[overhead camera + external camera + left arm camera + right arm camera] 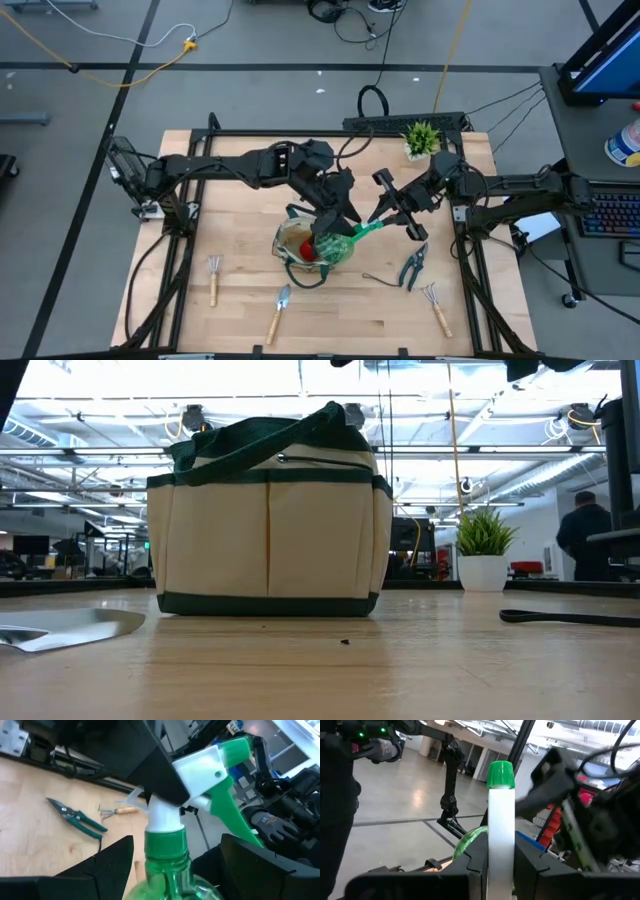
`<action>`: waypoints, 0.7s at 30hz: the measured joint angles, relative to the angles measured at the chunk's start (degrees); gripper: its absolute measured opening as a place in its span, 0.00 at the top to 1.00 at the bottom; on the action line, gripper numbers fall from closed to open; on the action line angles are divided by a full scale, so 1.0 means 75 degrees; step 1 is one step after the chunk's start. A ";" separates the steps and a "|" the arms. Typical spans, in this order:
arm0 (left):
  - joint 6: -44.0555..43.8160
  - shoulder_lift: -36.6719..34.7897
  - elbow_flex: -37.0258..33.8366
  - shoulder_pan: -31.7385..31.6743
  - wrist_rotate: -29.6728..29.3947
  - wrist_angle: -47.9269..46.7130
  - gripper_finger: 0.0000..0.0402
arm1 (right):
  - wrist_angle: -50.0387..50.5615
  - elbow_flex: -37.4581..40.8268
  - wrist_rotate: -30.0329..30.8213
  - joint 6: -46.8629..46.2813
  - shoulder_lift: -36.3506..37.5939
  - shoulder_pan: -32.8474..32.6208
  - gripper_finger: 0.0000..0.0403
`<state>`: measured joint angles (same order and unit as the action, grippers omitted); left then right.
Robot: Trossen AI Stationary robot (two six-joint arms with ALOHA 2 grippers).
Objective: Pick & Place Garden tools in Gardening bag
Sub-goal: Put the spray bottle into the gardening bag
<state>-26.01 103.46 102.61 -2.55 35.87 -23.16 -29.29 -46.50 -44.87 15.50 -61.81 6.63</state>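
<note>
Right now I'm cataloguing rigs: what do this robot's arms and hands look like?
Both arms are black, built of chunky jointed segments, with dark cables trailing from their bases. The left hand and the right hand each end in two flat, blocky black fingers. No markings are legible.

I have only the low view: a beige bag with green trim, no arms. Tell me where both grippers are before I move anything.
Observer: Both are up near the right side of the beige-tan fabric gardening bag with dark green trim. The right gripper has its jaws shut on the white nozzle head of the green plastic spray bottle.
Operator: Report the left one.
Observer: The left gripper has its jaws open on either side of the bottle's neck, not clamping it.
Operator: List what lies on the table.
Observer: The teal-handled pruning shears, the wooden-handled metal trowel, and two wooden-handled fork-rakes, the left fork-rake and the right fork-rake.
</note>
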 joint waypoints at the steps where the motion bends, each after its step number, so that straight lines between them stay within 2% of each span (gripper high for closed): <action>1: -0.0014 0.0000 0.0000 0.0000 0.0037 -0.0033 0.23 | -0.0010 0.0000 0.0003 0.0001 -0.0023 0.0000 0.89; 21: -0.0088 0.0203 -0.0011 0.0052 0.0433 0.0149 0.23 | -0.0341 0.0000 0.0314 0.0018 -0.0083 0.0075 0.89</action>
<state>-26.68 104.98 102.53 -2.16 39.12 -22.04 -31.85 -46.50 -42.52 15.63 -62.43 7.19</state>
